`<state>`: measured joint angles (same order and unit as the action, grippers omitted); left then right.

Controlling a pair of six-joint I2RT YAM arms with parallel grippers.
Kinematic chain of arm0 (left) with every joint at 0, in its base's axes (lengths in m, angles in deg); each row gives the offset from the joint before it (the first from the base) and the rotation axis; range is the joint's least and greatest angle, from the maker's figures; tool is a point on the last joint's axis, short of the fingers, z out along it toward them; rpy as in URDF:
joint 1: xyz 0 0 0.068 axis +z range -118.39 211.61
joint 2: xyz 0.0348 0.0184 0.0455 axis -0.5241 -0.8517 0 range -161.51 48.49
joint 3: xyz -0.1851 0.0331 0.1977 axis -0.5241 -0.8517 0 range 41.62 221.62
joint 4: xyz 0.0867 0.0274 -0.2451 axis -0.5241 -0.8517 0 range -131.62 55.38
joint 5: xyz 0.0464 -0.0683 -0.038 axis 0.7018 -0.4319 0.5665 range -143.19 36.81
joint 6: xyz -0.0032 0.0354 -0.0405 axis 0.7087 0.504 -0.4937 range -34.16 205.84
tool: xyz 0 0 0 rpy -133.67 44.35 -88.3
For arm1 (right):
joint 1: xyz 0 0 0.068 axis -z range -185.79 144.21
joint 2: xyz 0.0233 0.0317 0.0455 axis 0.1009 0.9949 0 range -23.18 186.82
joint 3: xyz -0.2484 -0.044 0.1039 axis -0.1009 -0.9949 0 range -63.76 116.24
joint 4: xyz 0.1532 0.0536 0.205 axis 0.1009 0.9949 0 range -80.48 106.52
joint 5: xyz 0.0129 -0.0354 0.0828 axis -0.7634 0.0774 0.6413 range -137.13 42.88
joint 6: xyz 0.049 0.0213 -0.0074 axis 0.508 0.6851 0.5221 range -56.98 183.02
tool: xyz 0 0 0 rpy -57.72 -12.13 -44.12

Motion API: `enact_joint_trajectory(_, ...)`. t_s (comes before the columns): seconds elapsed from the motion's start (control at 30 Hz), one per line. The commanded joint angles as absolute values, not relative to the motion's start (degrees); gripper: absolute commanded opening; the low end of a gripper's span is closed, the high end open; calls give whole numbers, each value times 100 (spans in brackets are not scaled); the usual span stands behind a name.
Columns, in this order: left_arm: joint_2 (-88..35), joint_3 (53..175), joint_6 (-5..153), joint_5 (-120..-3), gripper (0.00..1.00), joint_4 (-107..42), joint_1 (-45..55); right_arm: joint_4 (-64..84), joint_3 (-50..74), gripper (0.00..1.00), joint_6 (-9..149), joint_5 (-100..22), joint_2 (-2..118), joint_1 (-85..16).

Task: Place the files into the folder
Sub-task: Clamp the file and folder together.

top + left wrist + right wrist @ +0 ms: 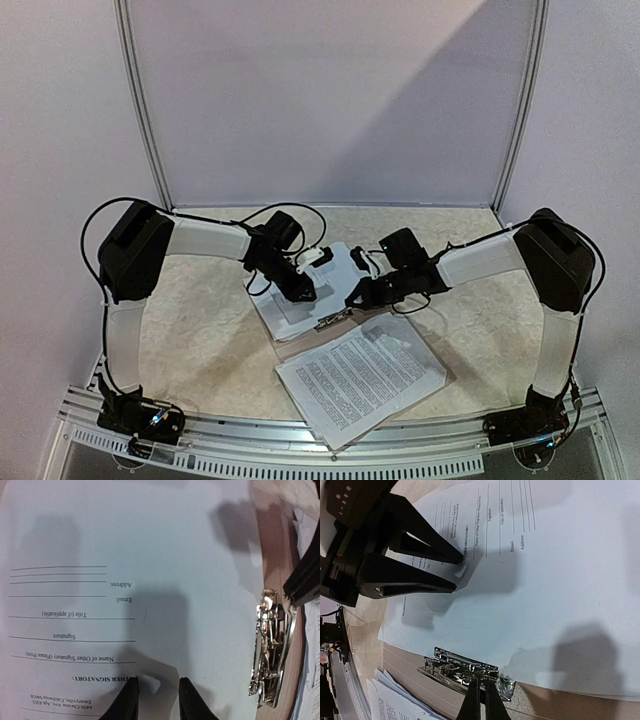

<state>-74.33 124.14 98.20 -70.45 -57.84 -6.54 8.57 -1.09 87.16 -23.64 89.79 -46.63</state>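
The folder (296,347) lies open on the table, its tan inside showing in the left wrist view (272,555) and the right wrist view (570,705). A white form sheet (340,262) lies on its far half. A stack of printed files (360,380) lies on its near half. My left gripper (157,682) is open, its tips pressed onto the form sheet (150,555) with a small wrinkle between them. It also shows in the right wrist view (459,572). My right gripper (481,692) is shut, tips on the folder's metal clip (465,667).
The metal clip (267,650) sits along the folder's spine, beside the form sheet's edge. The printed stack's corner shows in the right wrist view (395,700). White walls close the table at the back and sides. A metal rail (330,455) runs along the near edge.
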Motion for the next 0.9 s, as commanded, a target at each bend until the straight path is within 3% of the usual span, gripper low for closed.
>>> enact_joint_trajectory(0.0, -7869, 12231, 9832, -7018, 30, -6497, -786, 1702, -801, 0, 8654, -3371, 9706, -4692)
enact_joint_trajectory(0.87, -7860, 12257, 9824, -7015, 30, -6514, -786, 1445, -1473, 0, 8849, -3526, 9993, -4785)
